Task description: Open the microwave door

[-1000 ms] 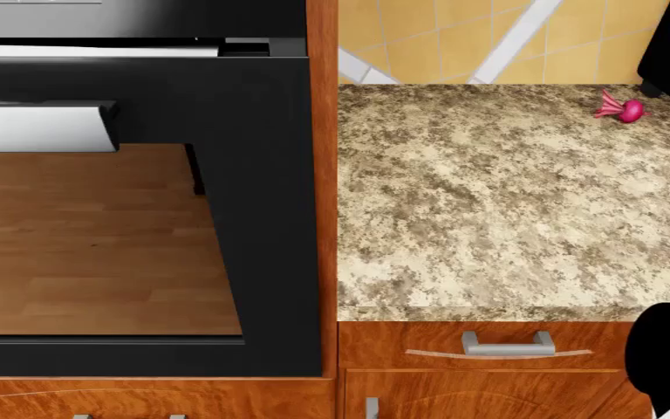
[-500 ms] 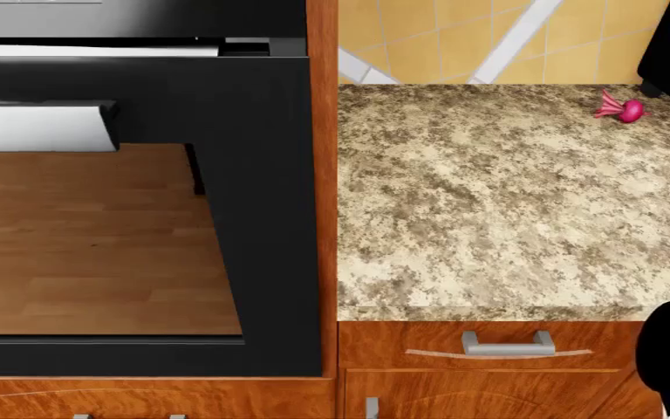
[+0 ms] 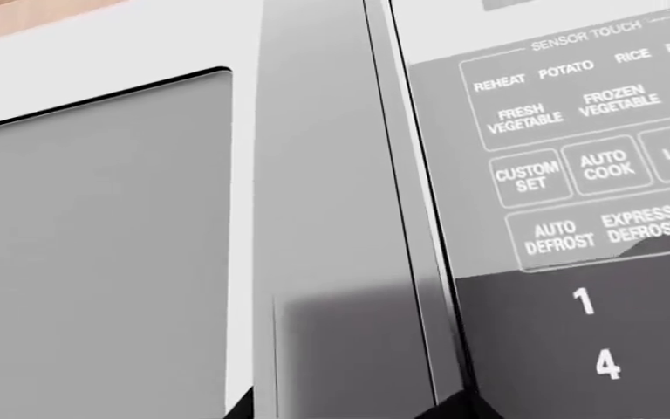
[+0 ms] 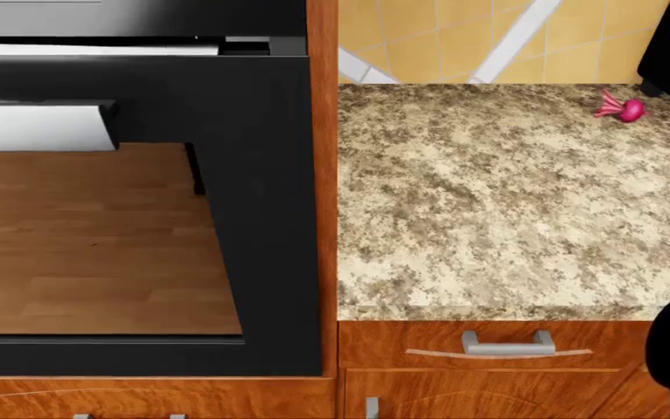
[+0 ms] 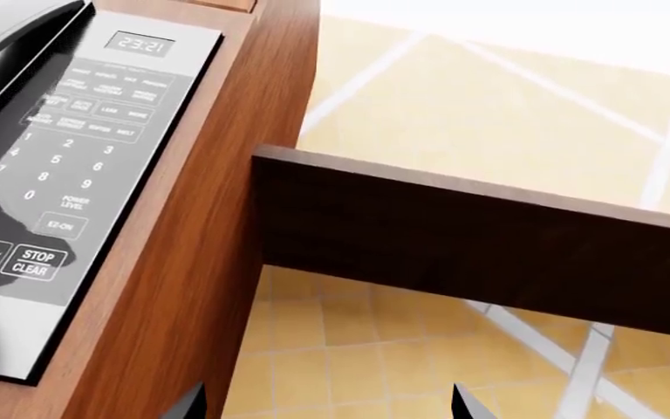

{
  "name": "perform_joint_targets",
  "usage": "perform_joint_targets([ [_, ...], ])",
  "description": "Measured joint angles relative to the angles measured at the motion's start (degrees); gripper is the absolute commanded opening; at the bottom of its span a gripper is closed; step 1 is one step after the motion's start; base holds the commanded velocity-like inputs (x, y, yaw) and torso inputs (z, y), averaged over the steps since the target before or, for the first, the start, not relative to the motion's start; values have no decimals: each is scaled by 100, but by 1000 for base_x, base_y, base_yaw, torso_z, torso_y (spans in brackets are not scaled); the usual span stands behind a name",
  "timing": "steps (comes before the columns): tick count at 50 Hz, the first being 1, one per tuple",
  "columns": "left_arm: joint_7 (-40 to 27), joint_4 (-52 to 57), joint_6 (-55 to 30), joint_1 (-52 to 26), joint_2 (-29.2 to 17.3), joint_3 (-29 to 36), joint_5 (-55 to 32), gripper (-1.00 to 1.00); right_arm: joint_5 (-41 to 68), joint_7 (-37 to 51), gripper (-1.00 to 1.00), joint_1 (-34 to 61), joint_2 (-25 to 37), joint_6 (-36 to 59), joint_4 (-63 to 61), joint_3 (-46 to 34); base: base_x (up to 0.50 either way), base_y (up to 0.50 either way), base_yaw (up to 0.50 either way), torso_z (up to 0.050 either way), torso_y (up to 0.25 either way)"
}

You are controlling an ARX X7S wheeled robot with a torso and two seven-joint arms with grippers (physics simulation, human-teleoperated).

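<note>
A black oven front point(image 4: 271, 218) fills the frame's left. Right of it lies a speckled granite countertop point(image 4: 487, 209), a pink beet point(image 4: 624, 108) at upper right, a drawer handle point(image 4: 508, 346) below.

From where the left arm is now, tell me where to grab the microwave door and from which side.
Take the vertical silver handle bar that runs along the door's edge beside the keypad. It is long, narrow and upright, so the left tool should come straight at the front and close across its width, one finger toward the window and one toward the keypad. The tool's dark tips already straddle it.
</note>
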Motion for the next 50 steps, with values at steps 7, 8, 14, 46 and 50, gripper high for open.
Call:
perform_joint_targets([
  [7, 138, 524, -479, 81, -30, -83, 12, -100, 79, 85, 100, 53, 10, -39, 44, -41, 0, 0, 0, 2, 6],
  [8, 153, 598, -547, 91, -35, -96, 3, -100, 90, 97, 100, 61, 12, -43, 51, -47, 0, 0, 0, 0, 0],
  [14, 243, 1116, -1014, 158, -70, -176, -70, -100, 165, 167, 100, 114, 37, -70, 92, -79, 0, 0, 0, 2, 5],
  [46, 162, 4008, -3640, 272, -460, -362, -877, -100, 588, 516, 100, 229, 227, -253, 225, -139, 0, 0, 0, 3, 6],
  [50, 111, 4222, -3803, 271, -502, -371, -953, -100, 645, 563, 100, 240, 245, -268, 235, -143, 0, -2, -1, 5, 6],
])
